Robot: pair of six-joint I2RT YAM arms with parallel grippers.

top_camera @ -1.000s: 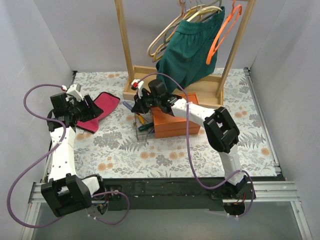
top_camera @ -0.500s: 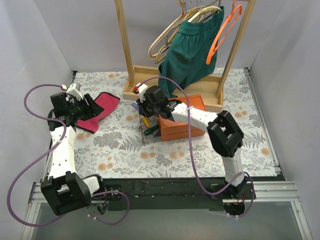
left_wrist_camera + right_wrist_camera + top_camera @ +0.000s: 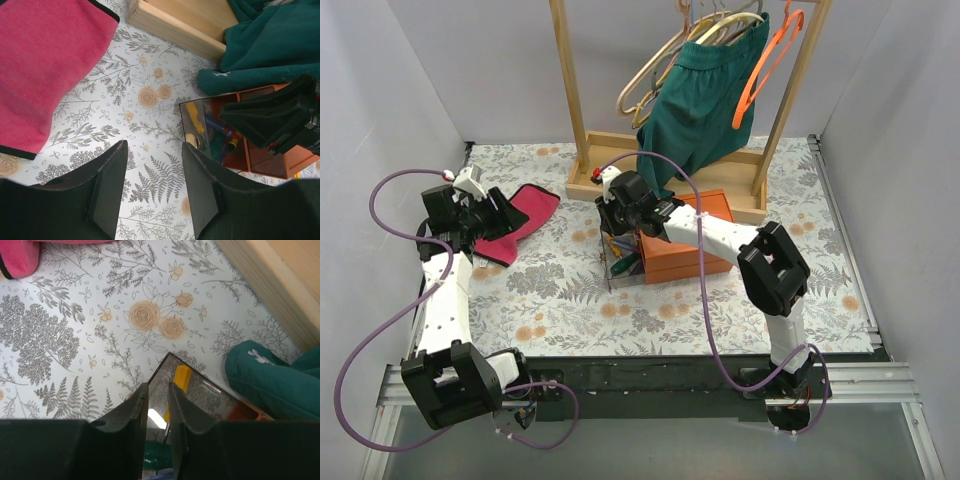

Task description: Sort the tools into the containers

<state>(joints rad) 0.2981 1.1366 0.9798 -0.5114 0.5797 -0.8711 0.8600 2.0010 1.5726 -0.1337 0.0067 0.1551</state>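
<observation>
The clear plastic box (image 3: 623,262) stands against the left side of the orange box (image 3: 688,250), mid-table. It holds several screwdrivers, among them a yellow-handled one (image 3: 179,380), a green-handled one (image 3: 159,454) and a blue-handled one (image 3: 220,125). My right gripper (image 3: 158,390) is over the clear box's far-left corner, its fingers slightly open, not gripping the box's wall (image 3: 200,390). In the top view the right gripper (image 3: 617,232) hides part of the box. My left gripper (image 3: 152,190) is open and empty above bare tablecloth, left of the clear box (image 3: 192,120).
A pink cloth (image 3: 525,213) lies at the left by my left gripper (image 3: 500,220). A wooden rack (image 3: 595,170) with hangers and a green garment (image 3: 705,100) stands behind the boxes. The garment's hem (image 3: 270,375) reaches down next to the clear box.
My right gripper has moved toward the near right, and the clear box has shifted with it. The orange box has turned and slid slightly right. The left arm has not moved.
</observation>
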